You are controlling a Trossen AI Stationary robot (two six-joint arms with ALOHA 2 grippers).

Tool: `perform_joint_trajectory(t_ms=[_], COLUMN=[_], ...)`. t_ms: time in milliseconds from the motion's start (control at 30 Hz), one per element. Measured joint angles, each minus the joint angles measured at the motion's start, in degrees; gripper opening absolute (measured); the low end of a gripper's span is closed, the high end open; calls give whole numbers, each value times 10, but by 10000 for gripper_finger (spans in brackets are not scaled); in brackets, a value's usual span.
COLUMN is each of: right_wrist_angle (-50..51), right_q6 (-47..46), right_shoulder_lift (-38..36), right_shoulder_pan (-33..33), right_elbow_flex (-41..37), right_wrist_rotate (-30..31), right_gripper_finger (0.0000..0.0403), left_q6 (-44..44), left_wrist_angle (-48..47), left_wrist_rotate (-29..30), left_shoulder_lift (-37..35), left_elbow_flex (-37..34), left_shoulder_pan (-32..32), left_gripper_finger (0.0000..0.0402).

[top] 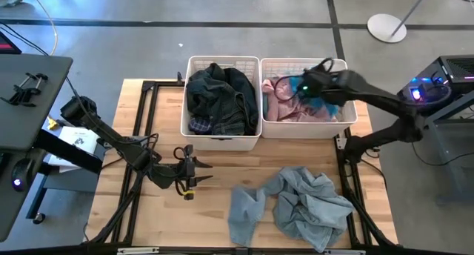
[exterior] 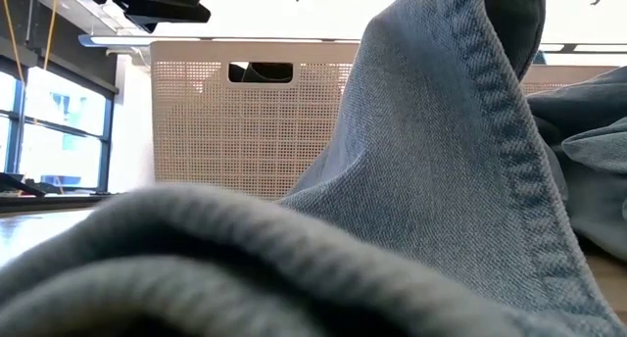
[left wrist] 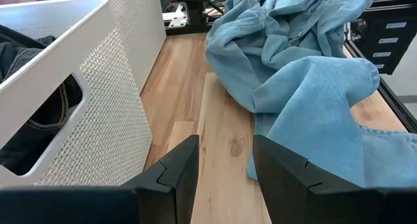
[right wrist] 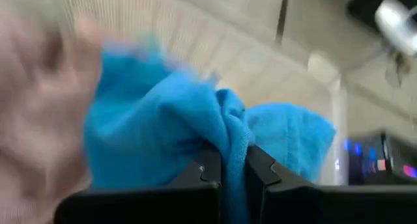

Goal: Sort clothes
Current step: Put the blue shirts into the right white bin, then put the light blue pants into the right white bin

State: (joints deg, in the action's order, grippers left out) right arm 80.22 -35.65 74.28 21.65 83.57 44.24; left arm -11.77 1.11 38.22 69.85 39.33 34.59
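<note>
- We see the right claw (right wrist: 232, 168) clamped on a soft teal cloth (right wrist: 163, 133), light and limp, over the right white slatted basket (top: 348, 118).
- Left of that basket, the left claw (top: 194, 173) hovers half apart.
- We judge the crumpled pale blue denim garment (top: 296, 207), on the tabletop before the basket, heavier; pinch a raised fold.

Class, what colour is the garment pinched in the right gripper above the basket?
Bright teal garment, seen best in the right wrist view.

A teal cloth (right wrist: 169, 129) is being held bunched above the right basket (top: 348, 116), where a pink garment (top: 285, 107) is lying crumpled. Dark clothes (top: 218, 95) are being kept piled in the left basket (top: 191, 121). A pale blue denim garment (top: 296, 207) is lying rumpled on the table (top: 222, 166).
</note>
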Motion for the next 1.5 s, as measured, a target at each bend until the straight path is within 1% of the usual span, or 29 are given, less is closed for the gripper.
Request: perform_joint_trajectory(t_ms=[67, 100, 200, 300, 367, 467, 567, 667, 800, 900, 1033, 1167, 1300, 1433, 1500], right_wrist_angle=[-21, -44, -138, -231, -265, -267, -245, -198, -136, -97, -65, -65, -68, -75, -77], right_q6=[6, 13, 35, 44, 47, 46, 46, 44, 60, 61, 50, 23, -14, -80, -115], right_shoulder_lift=[8, 11, 23, 36, 45, 50, 46, 41, 30, 21, 1, -17, -18, -18, -18], right_shoulder_pan=[27, 37, 59, 80, 91, 93, 93, 94, 84, 61, 6, -91, -224, -351, -408], right_elbow_flex=[-60, -93, -200, -291, -330, -359, -356, -320, -236, -164, -73, -11, -1, -20, -33], right_wrist_rotate=[-48, -62, -84, -106, -109, -109, -119, -144, -158, -142, -95, -78, -27, 27, 45], right_gripper_finger=[6, 6, 6, 7, 14, 40, 82, 130, 187, 215, 224, 222, 222, 222, 222], left_q6=[0, 0, 0, 2, 9, 13, 14, 14, 14, 13, 9, 5, -2, -1, -2], left_wrist_angle=[0, 0, 0, 0, 0, 0, 1, 1, 1, 1, 1, 1, 1, 1, 1], left_wrist_rotate=[0, 0, 0, 0, 0, 0, 0, 8, 20, 21, 21, 21, 21, 21, 21], left_shoulder_lift=[0, 0, 0, 0, 0, 0, 0, 0, 0, 0, 0, 0, 0, 0, 0], left_elbow_flex=[0, 0, 0, 0, 0, 0, 0, 0, 0, 0, 0, 0, 0, 0, 0], left_shoulder_pan=[0, 0, 0, 0, 0, 0, 0, -1, -1, -1, -1, -1, -1, -1, -1], left_gripper_finger=[136, 136, 136, 136, 136, 136, 136, 136, 136, 136, 136, 136, 136, 136, 136])
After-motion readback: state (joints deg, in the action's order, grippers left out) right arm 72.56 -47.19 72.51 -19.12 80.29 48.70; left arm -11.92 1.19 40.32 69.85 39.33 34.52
